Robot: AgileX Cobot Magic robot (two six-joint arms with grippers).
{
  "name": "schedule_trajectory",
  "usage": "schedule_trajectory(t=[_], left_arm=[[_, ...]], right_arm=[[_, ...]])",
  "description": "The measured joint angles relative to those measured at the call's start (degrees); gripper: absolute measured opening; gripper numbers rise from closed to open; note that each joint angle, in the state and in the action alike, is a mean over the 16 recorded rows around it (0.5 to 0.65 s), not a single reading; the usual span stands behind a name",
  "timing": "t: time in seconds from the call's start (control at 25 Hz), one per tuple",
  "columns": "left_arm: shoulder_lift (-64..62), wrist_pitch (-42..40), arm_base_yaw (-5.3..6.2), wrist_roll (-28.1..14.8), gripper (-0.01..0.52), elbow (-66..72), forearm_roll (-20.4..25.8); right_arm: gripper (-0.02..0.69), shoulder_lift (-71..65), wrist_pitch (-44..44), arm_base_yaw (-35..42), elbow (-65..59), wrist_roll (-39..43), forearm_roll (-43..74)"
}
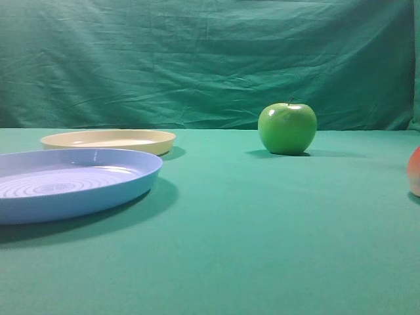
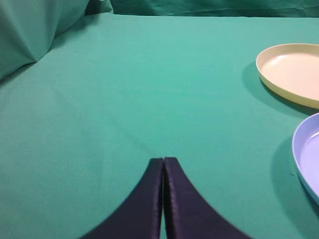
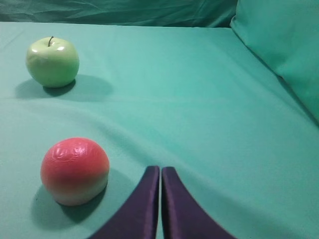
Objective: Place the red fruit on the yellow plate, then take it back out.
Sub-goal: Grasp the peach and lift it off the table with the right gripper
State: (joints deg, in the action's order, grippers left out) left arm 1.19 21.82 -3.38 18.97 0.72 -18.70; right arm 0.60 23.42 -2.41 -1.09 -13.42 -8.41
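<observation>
1. the red fruit [image 3: 75,171] sits on the desk, just left of the right end effector [image 3: 160,172], whose jaws are pressed together and empty
2. the yellow plate [image 1: 108,140] lies bare, well apart
3. first step not yet begun: next, open and close around the fruit

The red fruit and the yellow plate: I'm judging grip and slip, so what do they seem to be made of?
The red fruit looks artificial, perhaps plastic or foam: smooth, slightly shiny skin, soft highlights on top, and a nearly even red colour. The yellow plate looks like moulded plastic: even cream colour, thin low rim, and a soft satin sheen. Neither material is certain from looks alone.
</observation>
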Motion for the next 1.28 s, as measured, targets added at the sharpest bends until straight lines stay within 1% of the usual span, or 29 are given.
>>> schedule_trajectory(t=[0.96, 1.28], left_arm=[[0.0, 0.0, 0.00, 0.0, 0.000, 0.0, 0.0], [0.0, 0.0, 0.00, 0.0, 0.000, 0.0, 0.0]], right_arm=[[0.000, -0.2, 0.2, 0.0, 0.3, -0.1, -0.5], [0.000, -5.8, 1.8, -1.9, 6.7, -0.1, -0.8]])
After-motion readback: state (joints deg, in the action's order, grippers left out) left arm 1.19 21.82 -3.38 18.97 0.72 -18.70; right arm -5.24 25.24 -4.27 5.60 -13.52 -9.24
